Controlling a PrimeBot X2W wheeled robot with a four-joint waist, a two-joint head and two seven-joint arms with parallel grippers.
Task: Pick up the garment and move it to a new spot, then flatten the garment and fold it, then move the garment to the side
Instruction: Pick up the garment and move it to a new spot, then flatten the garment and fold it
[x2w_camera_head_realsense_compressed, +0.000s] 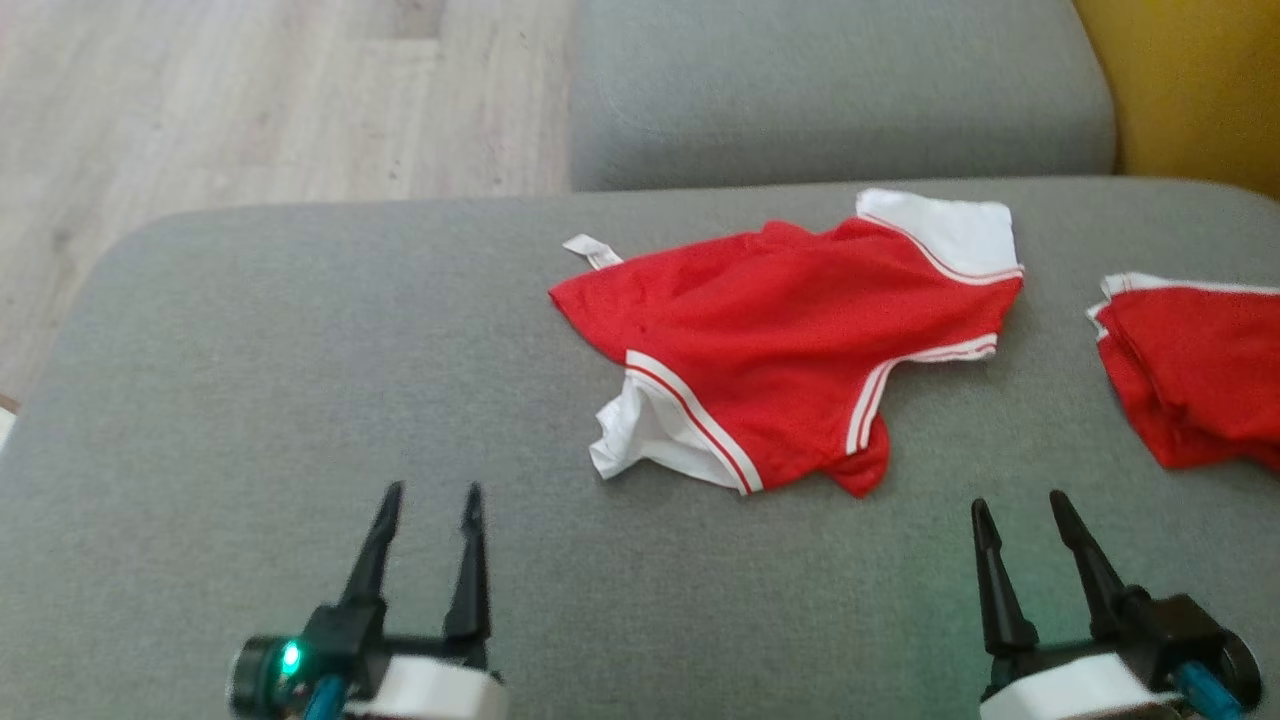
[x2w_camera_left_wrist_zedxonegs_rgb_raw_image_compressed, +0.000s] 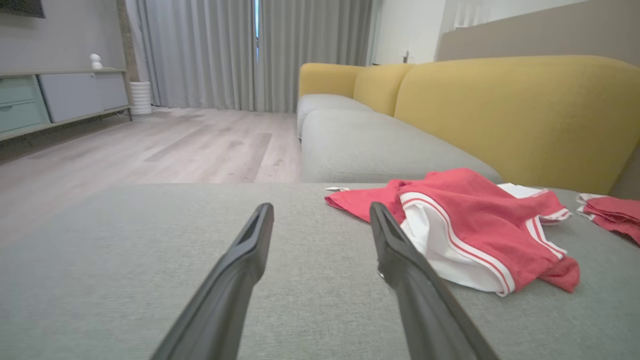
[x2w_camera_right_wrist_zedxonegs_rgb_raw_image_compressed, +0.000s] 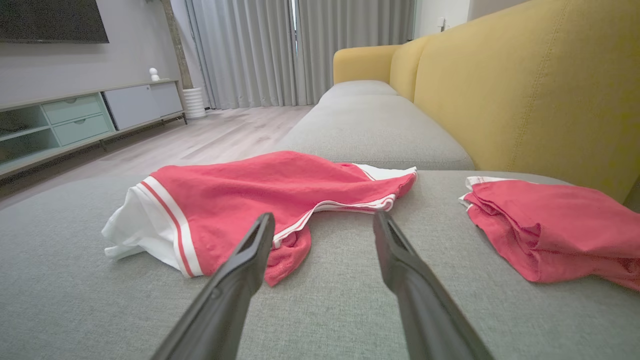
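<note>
A red garment (x2w_camera_head_realsense_compressed: 790, 330) with white sleeves and white stripes lies crumpled on the grey sofa cushion (x2w_camera_head_realsense_compressed: 300, 380), a little right of centre. The left wrist view has the garment (x2w_camera_left_wrist_zedxonegs_rgb_raw_image_compressed: 465, 225) just right of the fingers; in the right wrist view the garment (x2w_camera_right_wrist_zedxonegs_rgb_raw_image_compressed: 260, 195) spreads ahead and to the left. My left gripper (x2w_camera_head_realsense_compressed: 430, 495) hovers open over bare cushion, near and to the left of the garment, holding nothing. My right gripper (x2w_camera_head_realsense_compressed: 1020, 505) is open and empty too, near the cushion's front, right of the garment's lower hem.
A second red garment (x2w_camera_head_realsense_compressed: 1190, 360), folded, lies at the cushion's right edge. The yellow sofa back (x2w_camera_head_realsense_compressed: 1190, 90) rises behind it. Another grey cushion (x2w_camera_head_realsense_compressed: 840, 90) continues beyond. Wooden floor (x2w_camera_head_realsense_compressed: 250, 100) lies past the cushion's left and far edges.
</note>
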